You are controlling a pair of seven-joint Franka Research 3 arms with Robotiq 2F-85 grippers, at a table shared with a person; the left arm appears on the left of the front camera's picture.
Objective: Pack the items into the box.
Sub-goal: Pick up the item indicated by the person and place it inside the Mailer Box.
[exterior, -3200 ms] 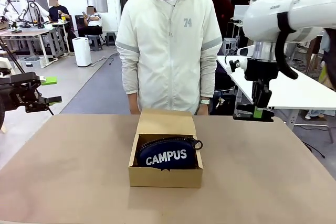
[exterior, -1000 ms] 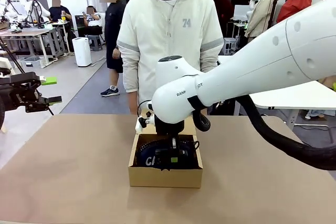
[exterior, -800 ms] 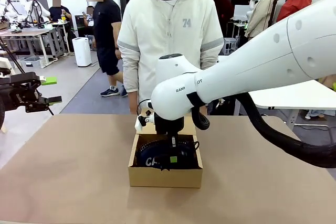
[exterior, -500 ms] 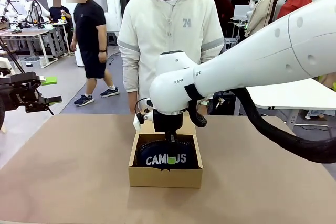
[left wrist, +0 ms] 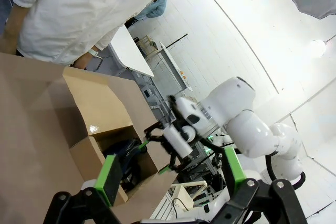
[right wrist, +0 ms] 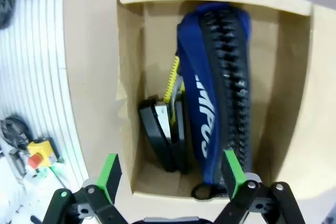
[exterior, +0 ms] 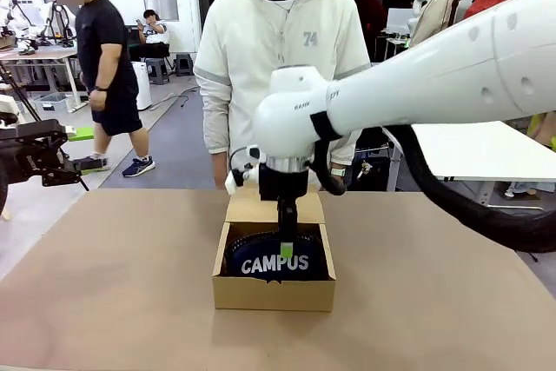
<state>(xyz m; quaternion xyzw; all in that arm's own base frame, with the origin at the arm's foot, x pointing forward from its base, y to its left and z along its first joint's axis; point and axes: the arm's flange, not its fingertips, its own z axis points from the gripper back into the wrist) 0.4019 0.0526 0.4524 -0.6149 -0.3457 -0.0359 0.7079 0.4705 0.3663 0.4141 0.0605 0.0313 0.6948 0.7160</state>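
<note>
The brown cardboard box (exterior: 274, 294) sits mid-table with its flap lid (exterior: 248, 210) folded back toward the person. Inside lies the navy "CAMPUS" pouch (exterior: 271, 264). In the right wrist view the pouch (right wrist: 220, 93) fills one side of the box (right wrist: 128, 77), and the black stapler (right wrist: 161, 136) lies on its edge between pouch and wall. My right gripper (exterior: 286, 245) hangs just above the box, open, with nothing between its fingers (right wrist: 109, 174). My left gripper (exterior: 48, 161) waits open at the far left, off the table's edge, and looks toward the box (left wrist: 100, 108).
A person in a white jacket (exterior: 278, 84) stands at the far side right behind the box. The right arm's big white link (exterior: 417, 76) spans the right half above the table. Bare brown tabletop (exterior: 113, 275) lies on both sides of the box.
My right gripper was low in the box and shut; it has opened and risen, leaving the stapler beside the pouch. The left arm has stayed put.
</note>
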